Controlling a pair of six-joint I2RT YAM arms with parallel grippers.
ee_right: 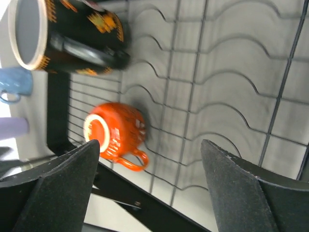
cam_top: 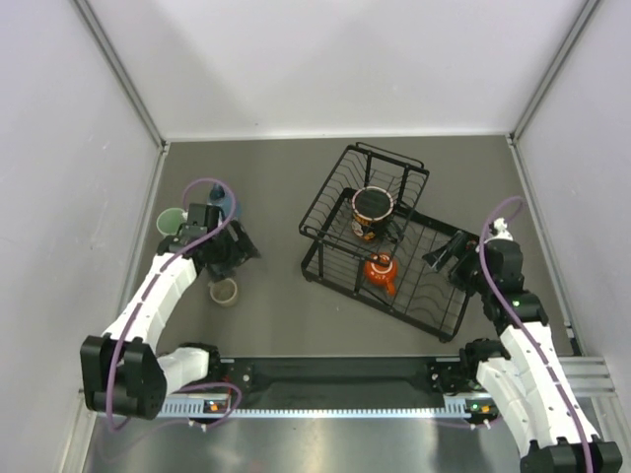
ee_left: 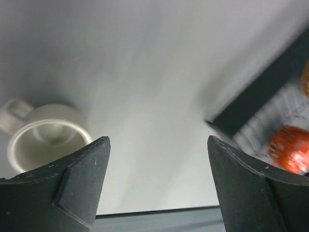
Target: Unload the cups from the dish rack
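Left wrist | left fingers wide, empty | right wrist | right fingers wide, empty over dish rack

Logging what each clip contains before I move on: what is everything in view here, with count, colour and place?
dish rack: one, black wire, on the table right of centre
patterned mug: one, dark with orange pattern, in the rack's far part
orange cup: one, orange, in the rack, nearer than the patterned mug
beige mug: one, beige, on the table at left
mint-green tumbler: one, mint green, far left of the table
blue mug: one, light blue, at left, partly behind the left arm
lavender tumbler: one, lavender, only its edge shows, near the blue mug
table: one, grey
left gripper: one, black, open, empty, above the beige mug
right gripper: one, black, open, empty, over the rack
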